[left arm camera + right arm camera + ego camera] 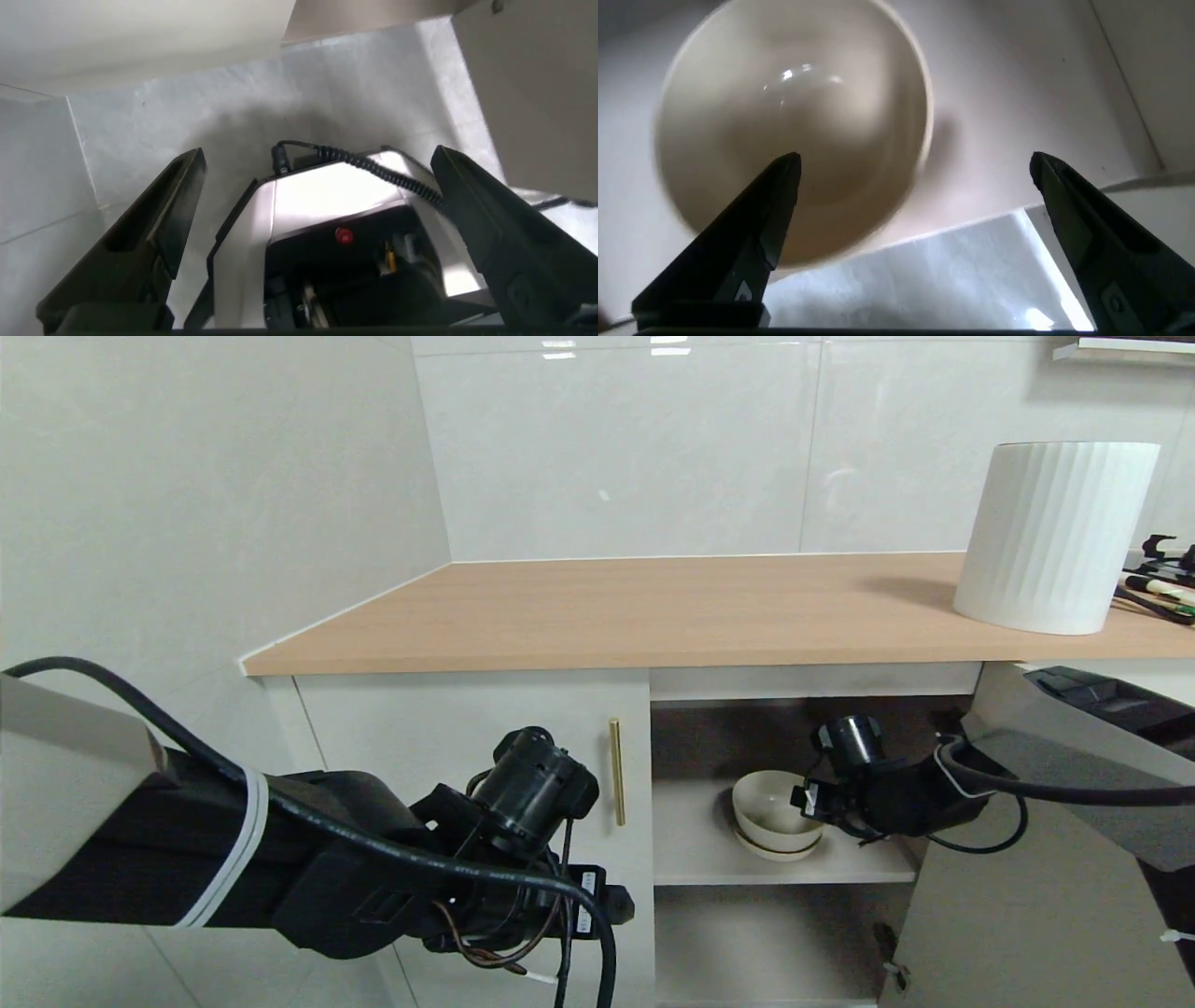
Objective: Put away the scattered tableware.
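Note: centre-right, your right gripper (pixel 805 800) gapes wide beside the bowl (pixel 767 805), seemingly stowed on the cabinet shelf (pixel 691 863); left gripper (pixel 318 168), also wide, parks lower left, clear.

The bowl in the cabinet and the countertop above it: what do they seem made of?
Bowl: probably glazed ceramic, cream and glossy, with a bright highlight inside. Countertop: looks like wood or wood-pattern laminate, matte, with faint grain lines.
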### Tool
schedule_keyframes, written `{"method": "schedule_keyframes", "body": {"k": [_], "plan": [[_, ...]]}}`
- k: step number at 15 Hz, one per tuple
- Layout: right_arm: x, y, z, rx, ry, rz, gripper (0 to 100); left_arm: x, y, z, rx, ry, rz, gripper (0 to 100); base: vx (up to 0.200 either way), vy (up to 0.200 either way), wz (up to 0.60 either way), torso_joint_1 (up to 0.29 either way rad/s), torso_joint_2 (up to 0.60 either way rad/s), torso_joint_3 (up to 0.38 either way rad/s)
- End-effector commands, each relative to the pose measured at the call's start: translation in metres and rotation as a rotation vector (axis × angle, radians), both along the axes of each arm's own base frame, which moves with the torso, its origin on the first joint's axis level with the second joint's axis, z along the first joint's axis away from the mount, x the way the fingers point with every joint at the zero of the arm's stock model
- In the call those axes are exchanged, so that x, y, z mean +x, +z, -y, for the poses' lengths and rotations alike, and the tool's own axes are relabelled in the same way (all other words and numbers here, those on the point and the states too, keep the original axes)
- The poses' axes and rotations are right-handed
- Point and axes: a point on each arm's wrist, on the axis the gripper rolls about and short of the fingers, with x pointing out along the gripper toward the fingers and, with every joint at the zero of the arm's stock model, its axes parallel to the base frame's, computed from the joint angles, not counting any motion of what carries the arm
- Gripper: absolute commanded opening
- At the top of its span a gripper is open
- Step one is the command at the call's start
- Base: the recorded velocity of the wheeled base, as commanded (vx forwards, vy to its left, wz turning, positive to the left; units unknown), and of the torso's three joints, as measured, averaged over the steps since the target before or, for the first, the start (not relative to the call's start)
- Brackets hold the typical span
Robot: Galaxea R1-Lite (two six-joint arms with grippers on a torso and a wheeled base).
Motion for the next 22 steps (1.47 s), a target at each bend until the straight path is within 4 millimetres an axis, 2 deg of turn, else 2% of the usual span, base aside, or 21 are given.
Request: {"method": "schedule_keyframes", "body": {"k": [1,3,4,6,8,9,11,12,16,19,22], "plan": [[-0.015,0.029,0.003,0.012,0.006,0.030,100,-0.001,0.022,-0.012,-0.043,0.032,0.057,100,0.000,0.000,0.00,0.000,0.00,0.000],[-0.033,0.050,0.003,0.034,0.034,0.041,100,-0.002,0.044,-0.028,-0.077,0.070,0.117,100,0.000,0.000,0.00,0.000,0.00,0.000],[-0.047,0.067,0.006,0.063,0.062,0.055,100,-0.005,0.065,-0.045,-0.114,0.106,0.174,100,0.000,0.000,0.00,0.000,0.00,0.000],[-0.073,0.102,0.008,0.114,0.120,0.073,100,-0.020,0.091,-0.062,-0.167,0.119,0.254,100,0.000,0.000,0.00,0.000,0.00,0.000],[-0.110,0.141,0.002,0.124,0.180,0.047,100,-0.041,0.106,-0.076,-0.203,0.119,0.303,100,0.000,0.000,0.00,0.000,0.00,0.000],[-0.129,0.152,-0.002,0.123,0.211,0.015,100,-0.050,0.107,-0.080,-0.210,0.114,0.311,100,0.000,0.000,0.00,0.000,0.00,0.000],[-0.151,0.159,-0.002,0.116,0.240,-0.016,100,-0.064,0.106,-0.087,-0.215,0.107,0.311,100,0.000,0.000,0.00,0.000,0.00,0.000],[-0.176,0.162,-0.003,0.116,0.283,-0.016,100,-0.075,0.105,-0.095,-0.220,0.112,0.318,100,0.000,0.000,0.00,0.000,0.00,0.000],[-0.218,0.169,0.005,0.123,0.337,0.002,100,-0.094,0.106,-0.107,-0.239,0.117,0.348,100,0.000,0.000,0.00,0.000,0.00,0.000],[-0.226,0.162,0.003,0.125,0.377,-0.031,100,-0.093,0.108,-0.111,-0.239,0.131,0.358,100,0.000,0.000,0.00,0.000,0.00,0.000],[-0.227,0.162,0.003,0.124,0.379,-0.033,100,-0.093,0.101,-0.112,-0.224,0.133,0.333,100,0.000,0.000,0.00,0.000,0.00,0.000]]}}
